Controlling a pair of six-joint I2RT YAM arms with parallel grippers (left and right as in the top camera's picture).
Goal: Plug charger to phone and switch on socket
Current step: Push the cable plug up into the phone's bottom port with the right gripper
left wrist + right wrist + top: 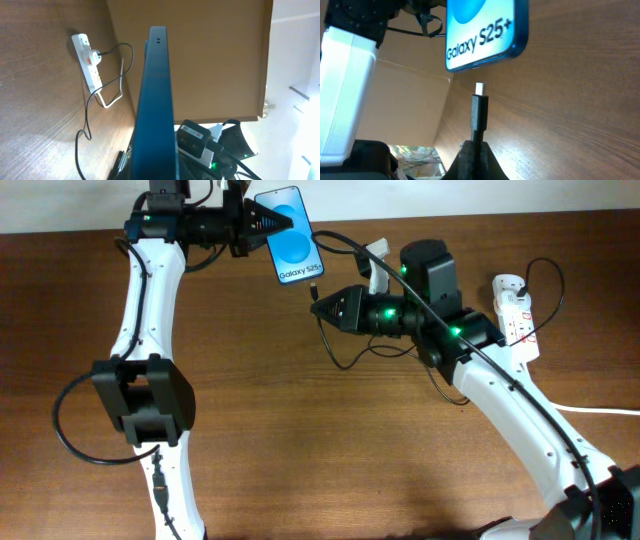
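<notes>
My left gripper (pixel 262 224) is shut on the phone (pixel 290 236), a blue-screened handset reading "Galaxy S25+", held above the table's far edge; the left wrist view shows it edge-on (pixel 156 100). My right gripper (pixel 330 302) is shut on the charger (pixel 314 290), its plug tip pointing at the phone's bottom edge with a small gap. In the right wrist view the plug (pixel 479 107) stands just below the phone (pixel 482 35). The black cable loops back to the socket (pixel 514 315), a white strip at the right, also in the left wrist view (pixel 88 60).
The socket's thick white cord (pixel 600 410) runs off the right edge. The black cable lies in loops on the wood (pixel 350 355) under my right arm. A pale wall borders the table's far edge.
</notes>
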